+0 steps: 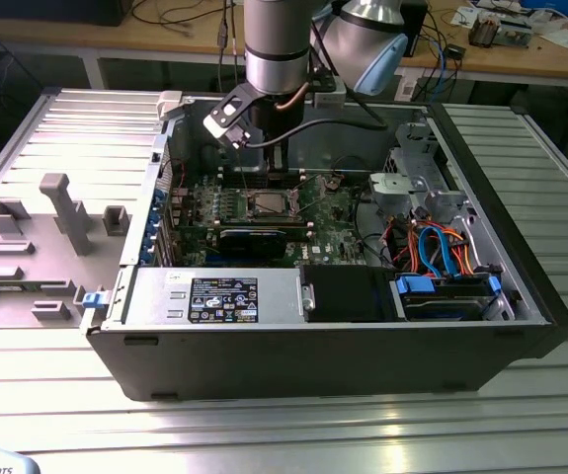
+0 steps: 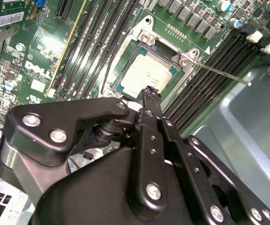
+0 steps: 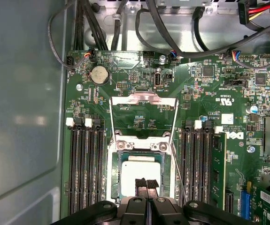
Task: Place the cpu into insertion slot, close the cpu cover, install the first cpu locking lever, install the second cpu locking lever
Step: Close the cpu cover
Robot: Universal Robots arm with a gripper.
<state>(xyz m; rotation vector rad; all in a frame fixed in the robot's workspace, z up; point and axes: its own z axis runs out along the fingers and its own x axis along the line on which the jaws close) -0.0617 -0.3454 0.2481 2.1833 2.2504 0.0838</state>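
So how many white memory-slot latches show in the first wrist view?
4. Two white latches sit on one side of the insertion slot, two on the other; the hand may hide more.

An open black computer case (image 1: 313, 370) sits on the ribbed metal table (image 1: 264, 434); blue and orange cables (image 1: 440, 249) coil inside, grey fixtures (image 1: 61, 212) beside it.
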